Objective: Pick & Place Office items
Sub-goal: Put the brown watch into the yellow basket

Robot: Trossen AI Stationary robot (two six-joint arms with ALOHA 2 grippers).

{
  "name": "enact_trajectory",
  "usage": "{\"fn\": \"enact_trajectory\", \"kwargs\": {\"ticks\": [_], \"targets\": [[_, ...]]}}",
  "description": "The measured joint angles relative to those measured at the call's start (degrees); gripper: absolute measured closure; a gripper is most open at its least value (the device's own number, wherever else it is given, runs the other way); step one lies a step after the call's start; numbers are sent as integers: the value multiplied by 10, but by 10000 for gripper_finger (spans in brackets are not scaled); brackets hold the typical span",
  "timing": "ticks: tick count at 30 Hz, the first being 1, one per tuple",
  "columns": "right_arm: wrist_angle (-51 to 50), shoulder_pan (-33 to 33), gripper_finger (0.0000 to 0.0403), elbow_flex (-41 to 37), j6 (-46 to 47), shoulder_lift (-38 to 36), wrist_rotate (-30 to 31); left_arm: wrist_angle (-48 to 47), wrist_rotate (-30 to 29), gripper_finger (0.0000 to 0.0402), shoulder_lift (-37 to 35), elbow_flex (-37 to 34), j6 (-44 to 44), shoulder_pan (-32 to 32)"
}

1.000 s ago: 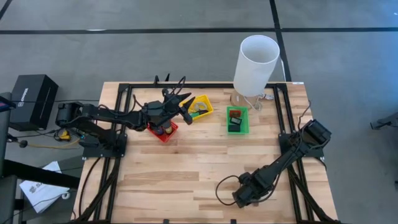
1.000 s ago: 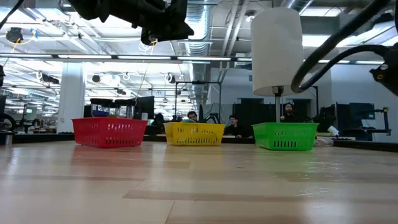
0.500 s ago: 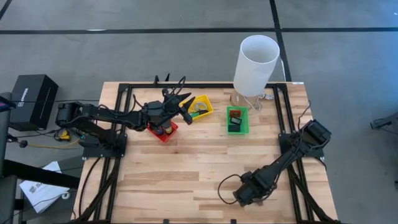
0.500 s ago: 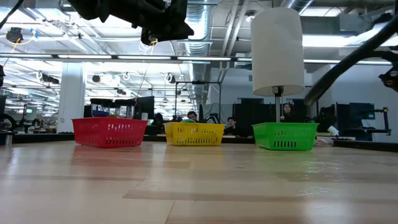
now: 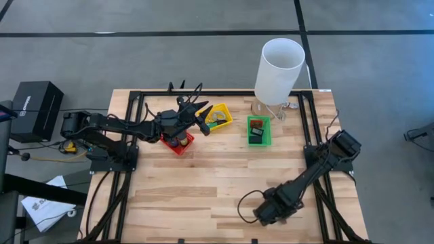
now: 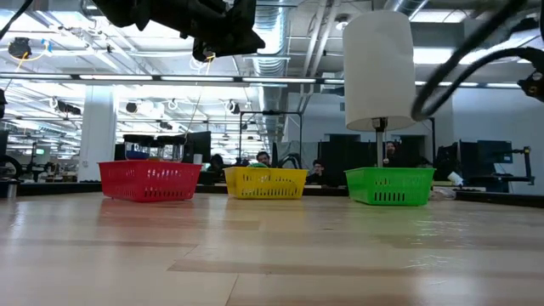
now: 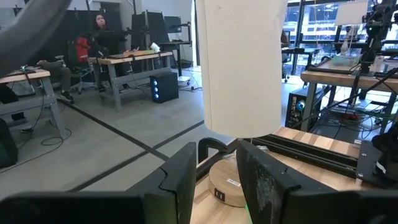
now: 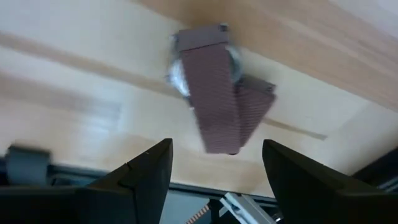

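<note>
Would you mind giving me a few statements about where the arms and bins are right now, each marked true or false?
1. The left gripper hovers over the area between the red bin and the yellow bin. True.
2. The right gripper is shut on a brown item. False: its fingers stand apart, with the brown strap-like item lying on the table beyond them.
3. The green bin stands next to the tall white cylinder. True.
4. In the low view, the yellow bin is the rightmost of the three. False: it sits in the middle, with the green bin on the right.
5. The right gripper is near the table's front edge. True.
</note>
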Motion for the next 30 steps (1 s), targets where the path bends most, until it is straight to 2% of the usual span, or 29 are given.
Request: {"fn": "enact_trajectory", "kwargs": {"ticks": [9,15,24,30], "targets": [[8,21,163,-15,100,2,9,0,0,291,0,0,0,0],[7,27,163,-15,114,2,43,0,0,291,0,0,0,0],[21,30,163,-15,110,31,45,-1,0,291,0,0,0,0],[18,33,163,-13,97,46,23,0,0,291,0,0,0,0]]}}
